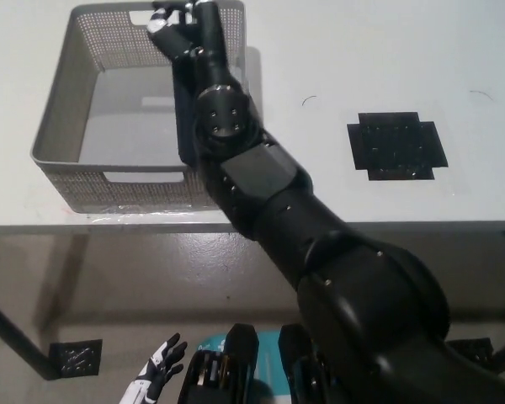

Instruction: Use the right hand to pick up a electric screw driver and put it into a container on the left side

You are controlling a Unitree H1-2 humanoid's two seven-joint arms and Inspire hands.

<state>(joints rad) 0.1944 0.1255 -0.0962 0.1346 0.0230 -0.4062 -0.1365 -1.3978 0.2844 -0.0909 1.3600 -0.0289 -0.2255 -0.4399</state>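
Black right robot hand [178, 32] reaches over the grey basket's [55, 126] far rim on the table [379, 59], fingers curled; any held screwdriver cannot be made out. White left robot hand [158, 372] hangs low, fingers spread, empty.

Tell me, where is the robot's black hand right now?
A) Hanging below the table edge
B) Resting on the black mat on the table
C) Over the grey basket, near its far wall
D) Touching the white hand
C: the right hand reaches over the grey basket, up by its far wall, well away from the black mat and the white left hand.
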